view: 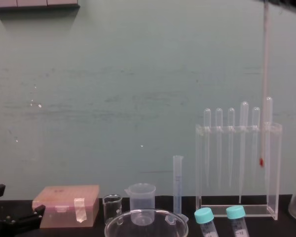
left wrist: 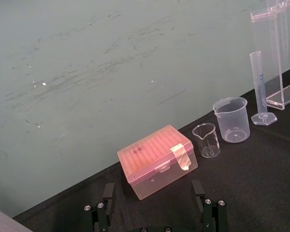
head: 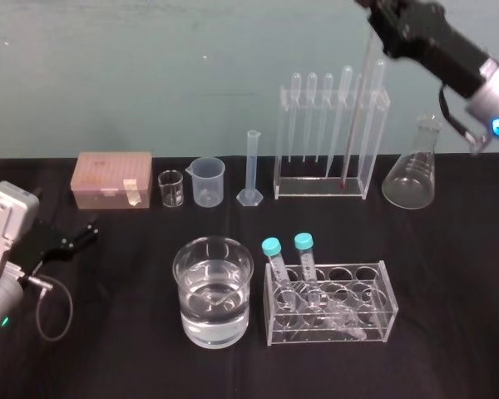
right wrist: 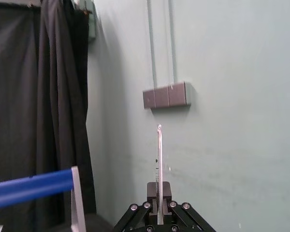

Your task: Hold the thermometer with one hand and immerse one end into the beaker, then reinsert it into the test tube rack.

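Observation:
My right gripper (head: 376, 21) is high at the back right, shut on the upper part of the thermometer (head: 355, 116). In the right wrist view the gripper (right wrist: 159, 209) pinches the thin glass rod (right wrist: 159, 164) upright. The thermometer (view: 264, 74) hangs in front of the tall clear test tube rack (view: 237, 129), its red tip (view: 261, 161) well above the rack's base (head: 320, 188). The glass beaker (head: 213, 291) with water stands front centre. My left gripper (head: 81, 235) rests open on the table at the left, with nothing between its fingers (left wrist: 108, 191).
Several pipettes (head: 312, 116) hang in the tall rack. A low rack (head: 333, 307) with two blue-capped tubes stands beside the beaker. Along the back are a pink box (head: 114, 179), a small glass beaker (head: 171, 189), a plastic beaker (head: 208, 181), a measuring cylinder (head: 251, 170) and a flask (head: 412, 170).

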You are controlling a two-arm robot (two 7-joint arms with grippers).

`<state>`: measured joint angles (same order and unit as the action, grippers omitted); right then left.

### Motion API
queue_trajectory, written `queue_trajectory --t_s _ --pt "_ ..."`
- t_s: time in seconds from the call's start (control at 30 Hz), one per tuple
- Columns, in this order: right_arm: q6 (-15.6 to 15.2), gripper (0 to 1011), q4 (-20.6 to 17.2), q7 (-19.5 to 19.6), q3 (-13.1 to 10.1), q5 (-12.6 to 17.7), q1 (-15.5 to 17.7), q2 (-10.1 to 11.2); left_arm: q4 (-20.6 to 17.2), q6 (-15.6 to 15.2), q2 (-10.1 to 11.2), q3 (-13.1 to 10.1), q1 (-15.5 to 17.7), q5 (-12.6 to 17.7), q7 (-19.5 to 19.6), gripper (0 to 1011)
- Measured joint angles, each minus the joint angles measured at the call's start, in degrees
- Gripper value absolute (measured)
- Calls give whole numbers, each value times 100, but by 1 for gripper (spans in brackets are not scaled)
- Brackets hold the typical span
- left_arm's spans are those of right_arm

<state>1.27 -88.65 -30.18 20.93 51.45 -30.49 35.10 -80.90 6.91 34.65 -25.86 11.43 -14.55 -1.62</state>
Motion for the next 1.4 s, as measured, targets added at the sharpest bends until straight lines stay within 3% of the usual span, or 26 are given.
queue_trajectory --t_s 0.17,0.5,0.77,1.03,1.4 --pt "-134 51 -304 72 -88 51 522 137 0 0 0 0 0 0 0 1008" --pt "-300 52 -523 58 -120 67 991 242 0 0 0 0 0 0 0 1008" --pt "-133 52 -444 -93 -59 -154 1126 211 0 0 0 0 0 0 0 1008" --pt "145 51 -153 -275 56 -521 1113 22 0 0 0 0 0 0 0 1008" --pt "127 52 220 -323 163 -760 1073 -229 0 0 0 0 0 0 0 1008"
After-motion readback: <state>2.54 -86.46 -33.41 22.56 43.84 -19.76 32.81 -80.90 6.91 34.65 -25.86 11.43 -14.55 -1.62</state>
